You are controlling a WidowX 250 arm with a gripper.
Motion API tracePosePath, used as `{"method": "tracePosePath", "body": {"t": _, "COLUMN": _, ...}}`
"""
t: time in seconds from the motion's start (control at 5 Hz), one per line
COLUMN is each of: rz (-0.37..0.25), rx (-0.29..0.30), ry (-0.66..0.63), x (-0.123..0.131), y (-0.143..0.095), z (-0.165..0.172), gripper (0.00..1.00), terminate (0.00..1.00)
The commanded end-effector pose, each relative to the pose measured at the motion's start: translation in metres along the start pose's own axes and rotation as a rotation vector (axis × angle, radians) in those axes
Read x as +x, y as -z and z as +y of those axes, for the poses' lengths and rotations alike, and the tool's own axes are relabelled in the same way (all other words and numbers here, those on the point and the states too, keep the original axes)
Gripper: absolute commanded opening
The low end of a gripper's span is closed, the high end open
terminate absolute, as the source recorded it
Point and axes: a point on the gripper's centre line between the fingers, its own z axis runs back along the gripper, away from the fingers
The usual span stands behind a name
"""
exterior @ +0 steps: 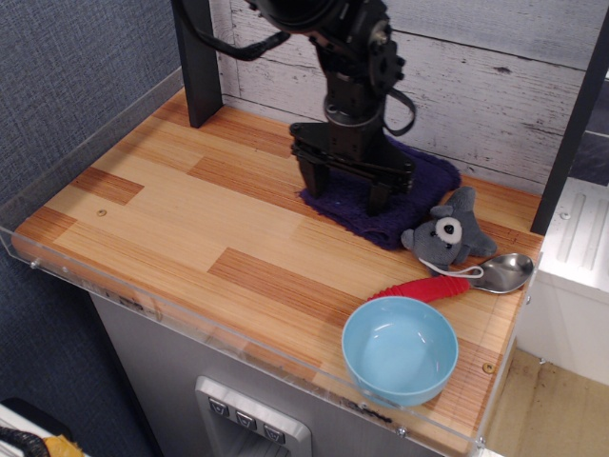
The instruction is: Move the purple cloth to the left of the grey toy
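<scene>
The purple cloth [415, 190] lies at the back right of the wooden table, its right edge touching the grey toy [445, 234]. The toy sits just right of the cloth, face toward the camera. My gripper [346, 196] points straight down onto the cloth's left half. Its two black fingers [313, 181] stand somewhat apart and press into the fabric, with cloth held between them. The gripper hides the middle of the cloth.
A silver spoon with a red handle [447, 283] lies just in front of the toy. A blue bowl [400, 353] stands at the front right. A black post [195, 59] stands at the back left. A clear acrylic rim [86, 276] edges the table.
</scene>
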Motion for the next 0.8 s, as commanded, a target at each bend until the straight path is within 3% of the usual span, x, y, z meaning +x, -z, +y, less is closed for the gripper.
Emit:
{"method": "tracePosePath", "body": {"t": 0.0, "rz": -0.029, "rx": 0.003, "ry": 0.052, "x": -0.003, "y": -0.015, "z": -0.01, "gripper": 1.0, "terminate": 0.0}}
{"method": "tracePosePath", "body": {"t": 0.4, "rz": -0.126, "rx": 0.033, "ry": 0.158, "x": 0.013, "y": -0.045, "z": -0.001, "gripper": 1.0, "terminate": 0.0}}
{"method": "tracePosePath", "body": {"t": 0.6, "rz": -0.217, "rx": 0.039, "ry": 0.18, "x": 0.024, "y": -0.068, "z": -0.001, "gripper": 1.0, "terminate": 0.0}}
